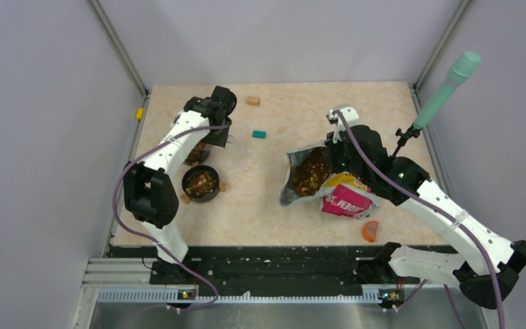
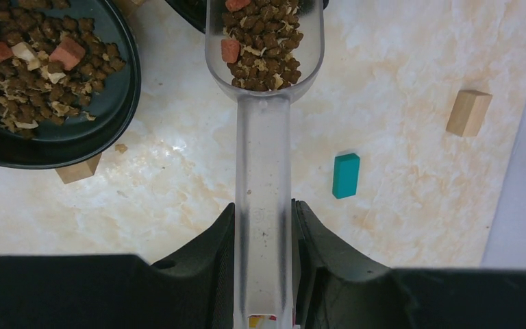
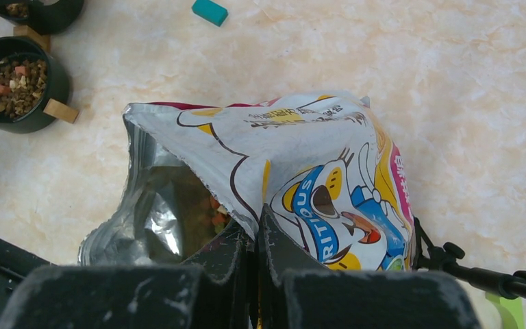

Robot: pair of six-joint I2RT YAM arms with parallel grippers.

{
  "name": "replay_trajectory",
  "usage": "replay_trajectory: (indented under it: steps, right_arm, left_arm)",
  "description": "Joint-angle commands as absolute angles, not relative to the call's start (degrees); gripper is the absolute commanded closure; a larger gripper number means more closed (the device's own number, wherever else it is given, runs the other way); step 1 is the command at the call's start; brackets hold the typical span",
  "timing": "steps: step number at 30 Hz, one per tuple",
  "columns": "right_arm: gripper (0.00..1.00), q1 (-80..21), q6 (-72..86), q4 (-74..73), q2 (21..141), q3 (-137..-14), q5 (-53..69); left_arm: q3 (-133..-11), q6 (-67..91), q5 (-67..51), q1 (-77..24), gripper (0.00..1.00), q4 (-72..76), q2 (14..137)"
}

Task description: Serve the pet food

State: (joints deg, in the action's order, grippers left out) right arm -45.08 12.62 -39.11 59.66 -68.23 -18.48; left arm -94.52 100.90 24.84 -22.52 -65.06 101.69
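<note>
A beige marbled table (image 1: pixel 253 205) sits between grey walls. The left gripper (image 2: pixel 264 229) is clamped on the handle of a clear scoop (image 2: pixel 263 151). The pet food (image 2: pixel 264 51) fills the scoop's head, out ahead of the fingers and just beside a black bowl (image 2: pixel 120 116) that holds more kibble. The right gripper (image 3: pixel 255 240) is pinched tight on the rim of the cartoon-cat bag (image 3: pixel 315 157), whose open mouth shows more kibble inside.
</note>
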Motion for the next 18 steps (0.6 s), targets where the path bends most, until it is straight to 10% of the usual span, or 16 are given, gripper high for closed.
replay_trajectory:
  steps: [1,18]
  right_arm:
    - [1.0,-45.1,12.4,-30.4,59.0,-71.1,-16.9]
    - [1.0,-45.1,11.6,-29.9,61.4,-72.3,-16.7]
  left_arm:
    - [-93.0,104.2,19.3,-19.8,1.0,-61.2,98.3]
    - [-85.6,106.7,1.5,-10.5,1.0,-48.5,91.7]
